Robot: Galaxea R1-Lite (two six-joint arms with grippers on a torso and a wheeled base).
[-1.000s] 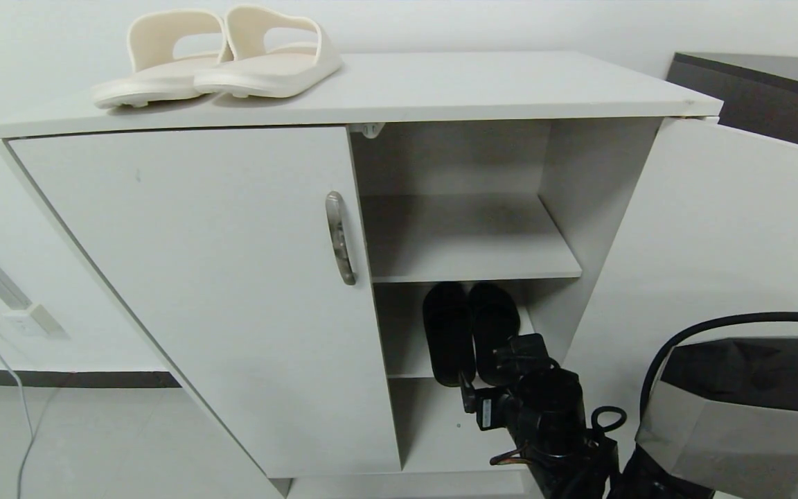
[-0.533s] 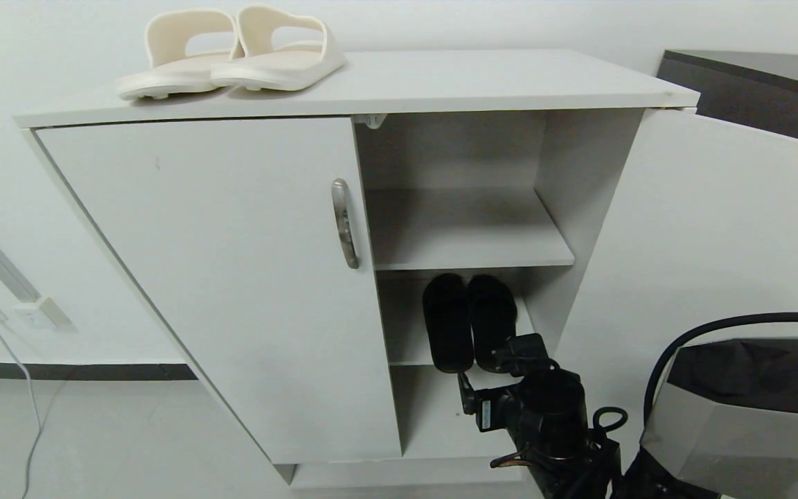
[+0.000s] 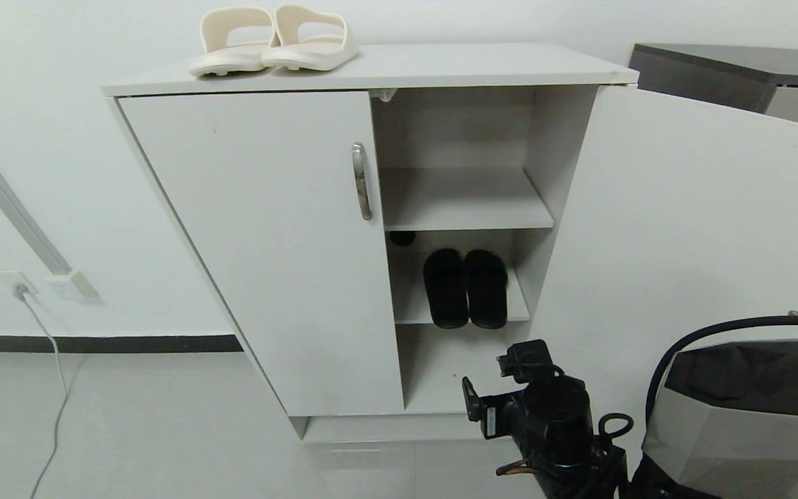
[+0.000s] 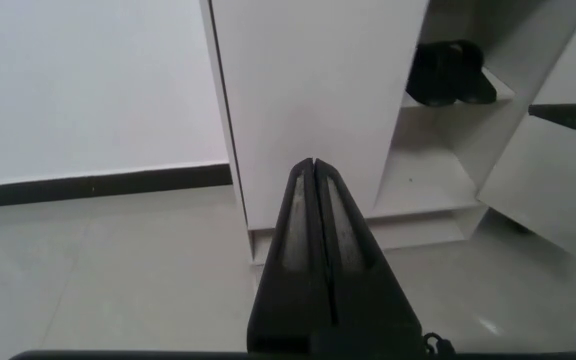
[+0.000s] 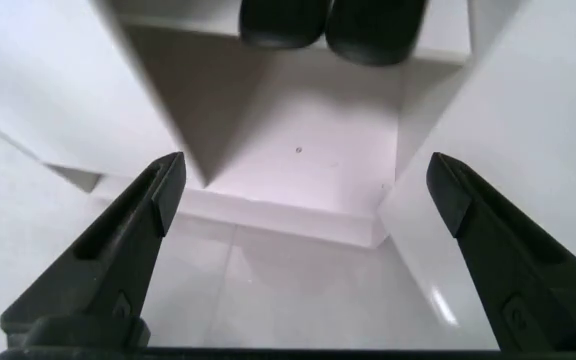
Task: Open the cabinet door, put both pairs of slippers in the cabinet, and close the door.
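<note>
The white cabinet (image 3: 371, 69) has its left door (image 3: 267, 242) closed and its right door (image 3: 690, 222) swung wide open. A cream pair of slippers (image 3: 274, 40) lies on the cabinet top at the left. A black pair of slippers (image 3: 466, 287) (image 4: 451, 72) (image 5: 333, 20) rests on the middle shelf inside. My right gripper (image 3: 492, 380) (image 5: 303, 180) hangs open and empty before the bottom compartment, below and in front of the black pair. My left gripper (image 4: 313, 165) is shut on nothing, low above the floor facing the closed door.
The open right door stands close beside my right arm. A wall socket with a cable (image 3: 18, 285) is at the left near the floor. A dark cabinet (image 3: 717, 69) stands at the back right. Tiled floor (image 3: 129, 430) lies open to the left.
The head camera has drawn back, so the cabinet looks smaller and farther. My open right gripper now sits farther from the black slippers, which stay on their shelf.
</note>
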